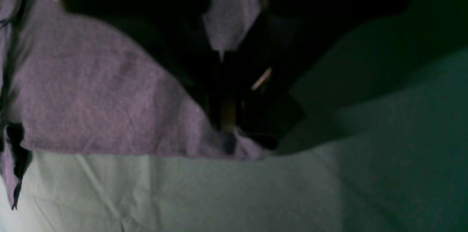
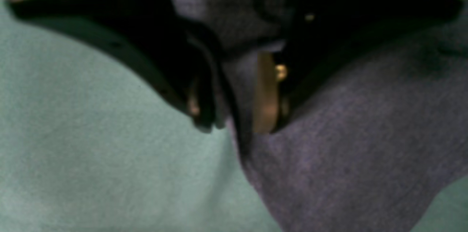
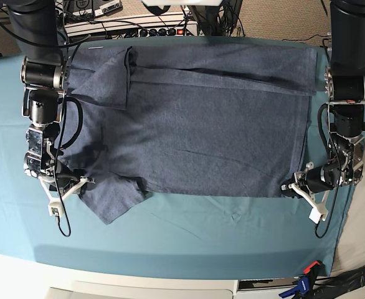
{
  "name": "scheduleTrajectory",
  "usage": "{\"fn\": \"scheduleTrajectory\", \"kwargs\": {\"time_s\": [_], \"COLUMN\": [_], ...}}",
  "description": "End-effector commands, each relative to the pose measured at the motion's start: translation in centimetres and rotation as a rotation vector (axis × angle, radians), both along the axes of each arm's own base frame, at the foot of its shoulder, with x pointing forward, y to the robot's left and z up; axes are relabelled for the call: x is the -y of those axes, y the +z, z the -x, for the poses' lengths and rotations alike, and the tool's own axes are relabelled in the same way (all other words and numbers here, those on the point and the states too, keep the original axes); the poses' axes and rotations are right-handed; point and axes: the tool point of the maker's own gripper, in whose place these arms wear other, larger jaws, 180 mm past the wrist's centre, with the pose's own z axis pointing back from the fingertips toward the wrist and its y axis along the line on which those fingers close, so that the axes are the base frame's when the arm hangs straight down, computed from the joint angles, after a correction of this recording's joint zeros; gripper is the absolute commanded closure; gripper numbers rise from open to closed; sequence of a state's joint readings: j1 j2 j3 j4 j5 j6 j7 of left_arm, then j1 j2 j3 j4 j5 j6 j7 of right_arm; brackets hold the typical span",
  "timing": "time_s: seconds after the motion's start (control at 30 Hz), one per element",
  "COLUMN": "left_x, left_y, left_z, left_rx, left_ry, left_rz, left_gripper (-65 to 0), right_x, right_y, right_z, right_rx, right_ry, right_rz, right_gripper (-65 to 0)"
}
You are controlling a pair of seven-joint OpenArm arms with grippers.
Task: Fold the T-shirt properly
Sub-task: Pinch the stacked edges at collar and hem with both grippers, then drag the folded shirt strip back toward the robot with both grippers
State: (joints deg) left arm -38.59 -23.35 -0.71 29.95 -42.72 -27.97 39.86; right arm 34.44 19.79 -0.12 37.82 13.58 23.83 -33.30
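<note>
The slate blue-grey T-shirt [image 3: 195, 137] lies spread flat, plain side up, on the teal table cloth [image 3: 201, 237]. Its top edge is folded over along the back. My left gripper [image 3: 289, 186] is at the shirt's front corner on the base view's right, shut on the hem. In the left wrist view the fabric [image 1: 91, 85] is pinched at the fingertips [image 1: 234, 135]. My right gripper [image 3: 83, 182] is at the near sleeve on the base view's left. In the right wrist view its fingers [image 2: 265, 107] stand close together with a fold of shirt cloth [image 2: 347, 144] filling the gap.
Cables and a power strip [image 3: 139, 28] run behind the table's far edge. A blue clamp [image 3: 304, 283] grips the front right corner. The teal cloth's right edge [image 3: 347, 205] lies just beyond my left gripper. Both arm columns stand at the table's sides.
</note>
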Motion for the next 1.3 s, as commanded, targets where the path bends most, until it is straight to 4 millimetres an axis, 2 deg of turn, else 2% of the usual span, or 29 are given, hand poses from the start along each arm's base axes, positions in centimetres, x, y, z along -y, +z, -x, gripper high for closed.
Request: {"fn": "scheduleTrajectory", "kwargs": {"time_s": [0.0, 0.13, 0.17, 0.6, 0.8, 0.93, 1.07, 1.27], "left_x": [-0.6, -0.6, -0.6, -0.6, -0.1, 0.4, 1.1, 1.3], "left_y": [2.5, 2.5, 2.5, 2.5, 2.8, 3.2, 3.7, 4.8], "left_z": [-1.8, -1.8, -1.8, -1.8, -1.7, -1.7, -1.4, -0.7], "left_rx": [0.071, 0.07, 0.07, 0.07, 0.091, 0.098, 0.104, 0.108], "left_ry": [0.01, 0.01, 0.01, 0.01, -0.026, -0.025, -0.067, -0.108], "left_rz": [0.008, 0.008, 0.008, 0.008, 0.019, 0.061, 0.095, 0.175], "left_gripper": [0.0, 0.0, 0.0, 0.0, 0.0, 0.0, 0.0, 0.0], "right_x": [-0.4, -0.5, -0.5, -0.5, -1.9, -2.9, -4.0, -4.8], "right_y": [0.1, 0.6, 0.7, 0.9, 1.2, 2.3, 3.5, 3.9], "right_z": [0.0, -0.6, -0.6, -0.8, -0.7, -0.9, -0.1, 2.0], "right_rx": [-0.018, 0.022, 0.027, 0.04, 0.054, 0.088, 0.123, 0.142], "right_ry": [0.021, 0.019, 0.019, 0.025, 0.111, 0.172, 0.254, 0.323], "right_rz": [-0.004, -0.007, -0.008, -0.01, -0.033, -0.025, 0.011, 0.065], "right_gripper": [-13.3, -0.9, 0.0, 0.0, 0.0, 0.0, 0.0, 0.0]}}
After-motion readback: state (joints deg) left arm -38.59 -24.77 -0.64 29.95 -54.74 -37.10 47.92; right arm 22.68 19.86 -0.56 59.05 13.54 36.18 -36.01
